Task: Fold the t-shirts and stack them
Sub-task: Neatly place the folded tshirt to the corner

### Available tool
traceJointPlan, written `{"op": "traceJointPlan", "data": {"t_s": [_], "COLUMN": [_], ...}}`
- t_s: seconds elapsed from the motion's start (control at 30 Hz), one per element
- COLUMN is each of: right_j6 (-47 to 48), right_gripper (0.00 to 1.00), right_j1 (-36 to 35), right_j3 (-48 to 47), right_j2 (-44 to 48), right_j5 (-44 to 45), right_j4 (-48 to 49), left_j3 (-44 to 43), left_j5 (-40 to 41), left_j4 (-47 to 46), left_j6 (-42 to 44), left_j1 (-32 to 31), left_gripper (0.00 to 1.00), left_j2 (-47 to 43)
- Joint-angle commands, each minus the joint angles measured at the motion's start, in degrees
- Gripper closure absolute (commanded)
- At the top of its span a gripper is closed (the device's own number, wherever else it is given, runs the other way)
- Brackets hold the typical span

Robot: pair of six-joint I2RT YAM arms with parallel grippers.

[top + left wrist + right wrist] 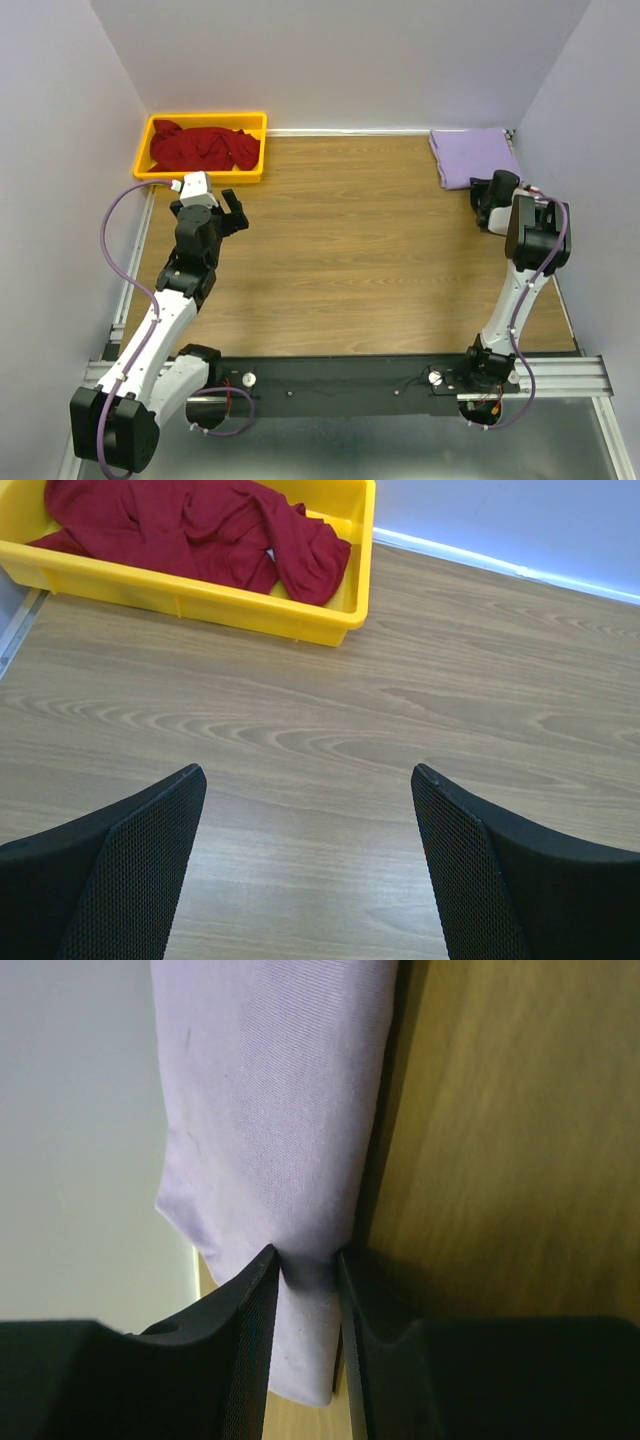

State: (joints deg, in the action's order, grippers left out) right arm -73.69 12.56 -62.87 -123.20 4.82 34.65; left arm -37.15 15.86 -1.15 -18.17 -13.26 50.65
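Neatly folded, the lavender shirt [472, 156] lies in the table's [350, 250] far right corner, right claw [305, 1272] pinching its edge; the red shirt [205, 146] sits crumpled in the bin [205, 177], left claw [308, 772] wide open.

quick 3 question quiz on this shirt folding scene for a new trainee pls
1. Multiple choice: where does the dark red t-shirt lie? A flat on the bare table; B crumpled in the yellow bin; C draped over an arm.
2. True or false: the left end effector is clamped on cloth.
3. Fill in: the right end effector pinches a fold of the ____ t-shirt.

Key
1. B.
2. False: its jaws stand wide open, holding nothing.
3. Lavender: the lavender t-shirt, folded at the far right corner, is in its grip.
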Motion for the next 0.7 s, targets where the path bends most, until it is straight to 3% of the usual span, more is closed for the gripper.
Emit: {"op": "traceJointPlan", "data": {"t_s": [0.0, 0.3, 0.4, 0.5, 0.57, 0.63, 0.67], "right_j6": [-0.3, -0.8, 0.5, 3.5, 5.8, 12.9, 15.9], "right_gripper": [0.63, 0.62, 0.55, 0.39, 0.35, 0.28, 0.25], "right_j1": [0.8, 0.5, 0.5, 0.5, 0.5, 0.5, 0.5], "right_j3": [-4.5, -9.5, -6.7, -1.6, 1.1, 2.7, 2.6], "right_j2": [-4.3, -8.6, -6.5, -1.4, 3.9, 7.8, 12.4], "right_j5": [0.6, -7.3, -8.0, -6.8, -6.7, -7.9, -8.9], "right_j4": [-0.9, -0.7, -0.8, -1.1, -2.1, -7.6, -15.2], "left_j3": [-0.2, -0.5, -0.5, -0.3, -0.3, 0.0, 0.1], "left_j5": [1.0, 1.0, 0.9, 0.8, 0.7, 0.5, 0.2], "left_j4": [-0.6, -0.5, -0.5, -0.5, -0.5, -0.5, -0.6], "left_j6": [0.6, 0.7, 0.7, 0.7, 0.7, 0.5, 0.4], "left_j1": [-0.4, -0.4, -0.3, -0.4, -0.4, -0.4, -0.4], "left_gripper": [0.09, 0.09, 0.09, 0.09, 0.09, 0.09, 0.09], "left_j2": [0.8, 1.4, 0.9, -0.1, -1.3, -2.4, -2.8]}}
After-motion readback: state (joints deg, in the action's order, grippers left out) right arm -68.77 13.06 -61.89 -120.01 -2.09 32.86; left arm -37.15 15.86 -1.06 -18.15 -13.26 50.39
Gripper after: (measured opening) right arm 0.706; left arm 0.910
